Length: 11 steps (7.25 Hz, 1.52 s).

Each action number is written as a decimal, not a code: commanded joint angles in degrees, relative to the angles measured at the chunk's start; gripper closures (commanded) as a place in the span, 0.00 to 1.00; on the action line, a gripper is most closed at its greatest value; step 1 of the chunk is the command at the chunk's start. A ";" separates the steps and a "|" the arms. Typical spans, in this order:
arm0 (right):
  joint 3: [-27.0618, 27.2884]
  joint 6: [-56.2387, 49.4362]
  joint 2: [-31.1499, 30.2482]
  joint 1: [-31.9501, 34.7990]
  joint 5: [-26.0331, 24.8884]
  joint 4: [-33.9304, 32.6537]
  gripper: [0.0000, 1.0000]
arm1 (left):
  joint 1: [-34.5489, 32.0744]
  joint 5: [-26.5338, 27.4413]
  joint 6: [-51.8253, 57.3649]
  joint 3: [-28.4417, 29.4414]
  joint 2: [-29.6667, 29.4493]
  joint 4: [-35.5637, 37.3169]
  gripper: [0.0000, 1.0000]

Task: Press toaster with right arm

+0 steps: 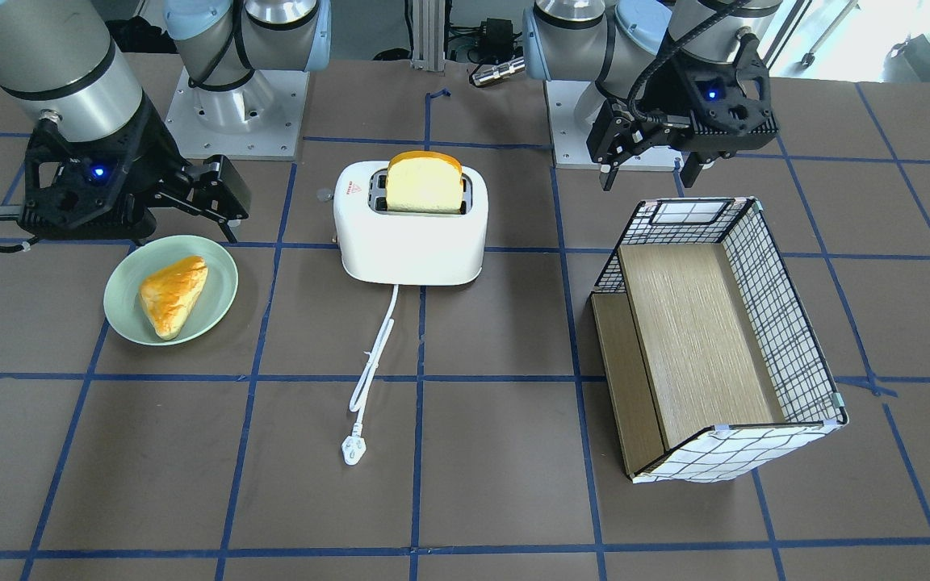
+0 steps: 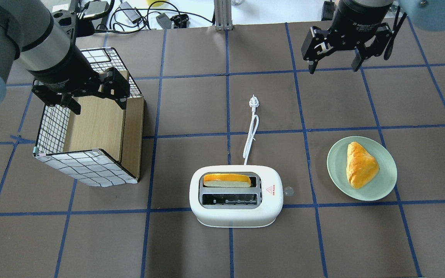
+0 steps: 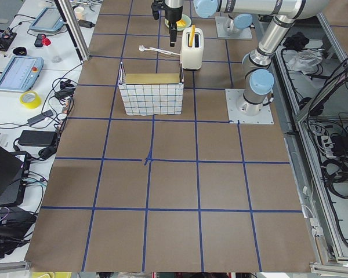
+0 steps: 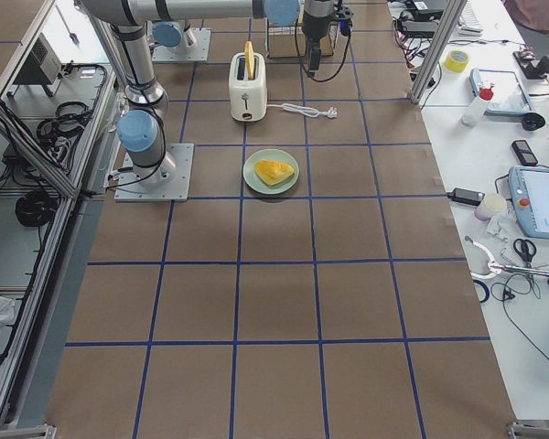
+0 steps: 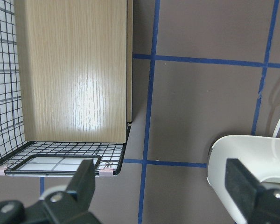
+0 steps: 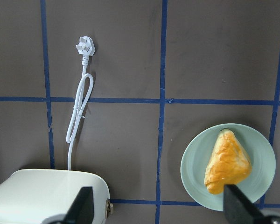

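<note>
white toaster [image 2: 236, 196] stands mid desk [image 2: 191, 96], bread slice [image 2: 226, 180] in one slot. right arm [image 2: 361, 15] hangs well apart from it, jaws spread wide; left arm [image 2: 48, 50] over the wire basket [image 2: 87, 166], jaws spread too.

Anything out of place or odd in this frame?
The toaster has its plug lying loose on the table, connected to nothing, though a bread slice stands in one slot. Nothing looks spilled or damaged.

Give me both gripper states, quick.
Left gripper: jaws open, holding nothing.
Right gripper: jaws open, holding nothing.
</note>
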 commanded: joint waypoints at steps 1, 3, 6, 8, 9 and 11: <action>0.01 -0.16 -0.09 -0.32 -0.49 0.00 0.03 | 0.00 0.00 0.00 -0.01 0.00 0.00 0.00; 0.01 -1.47 -0.18 -1.45 -0.66 0.52 0.03 | 0.00 0.00 0.00 -0.01 -0.09 0.00 0.00; 0.36 -0.77 -0.52 -1.29 -0.58 0.70 0.06 | 0.00 0.00 0.00 -0.01 0.00 0.00 0.00; 7.08 -0.68 -5.42 -1.64 -0.58 -0.86 0.08 | 0.00 0.00 0.00 0.07 0.00 0.00 0.00; 7.65 -1.12 -5.62 -1.55 -2.49 -4.97 0.05 | 0.00 0.00 0.00 -0.01 0.00 0.00 0.00; 7.48 -0.51 -5.54 -1.46 -3.04 -5.19 0.02 | 0.00 0.00 0.00 -0.01 -0.09 0.00 0.00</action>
